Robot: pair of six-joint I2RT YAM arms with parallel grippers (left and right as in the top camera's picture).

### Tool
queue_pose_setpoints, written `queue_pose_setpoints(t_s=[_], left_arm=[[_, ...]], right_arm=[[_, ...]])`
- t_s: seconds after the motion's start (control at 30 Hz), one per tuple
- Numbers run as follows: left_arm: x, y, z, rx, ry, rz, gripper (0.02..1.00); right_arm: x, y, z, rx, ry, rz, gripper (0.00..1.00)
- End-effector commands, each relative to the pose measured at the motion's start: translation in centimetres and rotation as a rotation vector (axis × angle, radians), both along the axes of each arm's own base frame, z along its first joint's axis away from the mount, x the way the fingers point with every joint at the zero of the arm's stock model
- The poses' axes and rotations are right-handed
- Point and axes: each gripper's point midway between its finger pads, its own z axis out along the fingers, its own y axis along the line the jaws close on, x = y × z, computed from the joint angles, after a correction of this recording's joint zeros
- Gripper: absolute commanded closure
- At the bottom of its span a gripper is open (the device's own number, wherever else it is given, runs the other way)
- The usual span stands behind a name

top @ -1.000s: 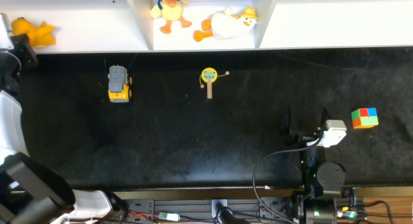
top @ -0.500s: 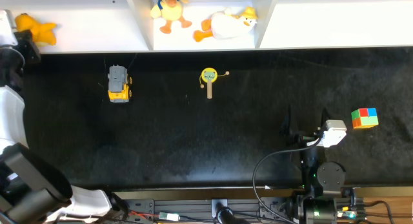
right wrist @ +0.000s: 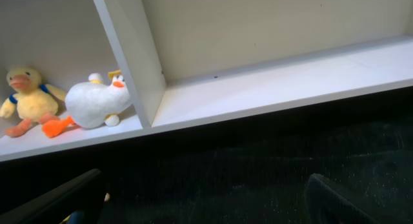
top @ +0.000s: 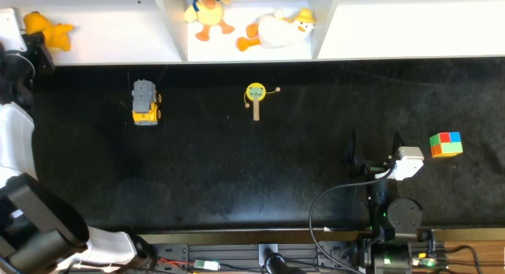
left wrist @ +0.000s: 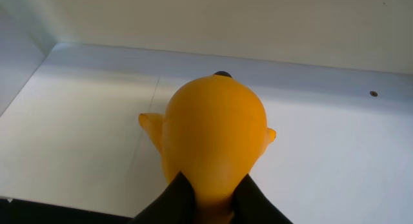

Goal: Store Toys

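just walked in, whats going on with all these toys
The left hand is shut on an orange toy, holding it in the left shelf compartment. The middle compartment already has a yellow duck and a white duck. A toy truck, a yellow rattle and a colour cube lie on the black table. The right hand hangs open, holding nothing.

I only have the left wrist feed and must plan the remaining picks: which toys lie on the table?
Observer: Three: a toy truck, a rattle drum and a colour cube.
Operator: Which shelf bay is my orange toy over?
Observer: The orange toy is at the left bay, at its far left end.
Operator: And the right arm?
Observer: The right gripper is open near its own base, apart from the colour cube.
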Motion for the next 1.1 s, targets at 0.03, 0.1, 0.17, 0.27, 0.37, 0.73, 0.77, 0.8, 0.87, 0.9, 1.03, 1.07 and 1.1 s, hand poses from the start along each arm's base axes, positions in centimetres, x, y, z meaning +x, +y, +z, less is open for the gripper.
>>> queue_pose_setpoints(t_s=[0.03, 0.1, 0.17, 0.27, 0.37, 0.73, 0.77, 0.8, 0.87, 0.9, 1.03, 1.07, 1.1], left_arm=[[0.5, 0.0, -0.4, -0.010, 0.006, 0.000, 0.726], [0.5, 0.1, -0.4, -0.010, 0.006, 0.000, 0.669], [0.5, 0.1, -0.4, -0.010, 0.006, 0.000, 0.573], [0.5, 0.1, -0.4, -0.009, 0.006, 0.000, 0.369], [0.6, 0.1, -0.2, -0.005, -0.002, 0.000, 0.215], [1.0, 0.3, 0.6, 0.016, -0.039, -0.001, 0.020], [1.0, 0.3, 0.6, 0.016, -0.039, -0.001, 0.020], [1.0, 0.3, 0.6, 0.016, -0.038, -0.001, 0.020], [1.0, 0.3, 0.6, 0.015, -0.037, -0.001, 0.020], [1.0, 0.3, 0.5, 0.015, -0.037, -0.001, 0.020], [1.2, 0.4, 0.2, 0.015, -0.037, -0.001, 0.020], [1.2, 0.4, 0.1, 0.013, -0.034, -0.001, 0.020], [1.2, 0.4, 0.1, 0.012, -0.033, -0.002, 0.020]], right_arm=[[0.0, -0.1, -0.3, 0.004, -0.002, -0.005, 0.005], [0.0, -0.1, -0.3, 0.004, -0.002, -0.005, 0.005], [0.0, -0.1, -0.3, 0.004, -0.002, -0.005, 0.005], [0.0, -0.1, -0.3, 0.004, -0.002, -0.005, 0.005], [0.0, -0.1, -0.3, 0.004, -0.002, -0.005, 0.005], [0.0, -0.1, -0.3, 0.004, -0.002, -0.005, 0.005], [0.0, -0.1, -0.3, 0.004, -0.002, -0.005, 0.005], [0.0, -0.1, -0.3, 0.004, -0.002, -0.005, 0.009], [0.0, -0.1, -0.3, 0.004, -0.002, -0.005, 0.007], [0.0, -0.1, -0.3, 0.004, -0.002, -0.005, 0.005], [0.0, -0.1, -0.3, 0.004, -0.002, -0.005, 0.005], [0.0, -0.1, -0.3, 0.004, -0.002, -0.005, 0.005], [0.0, -0.1, -0.3, 0.004, -0.002, -0.005, 0.007]])
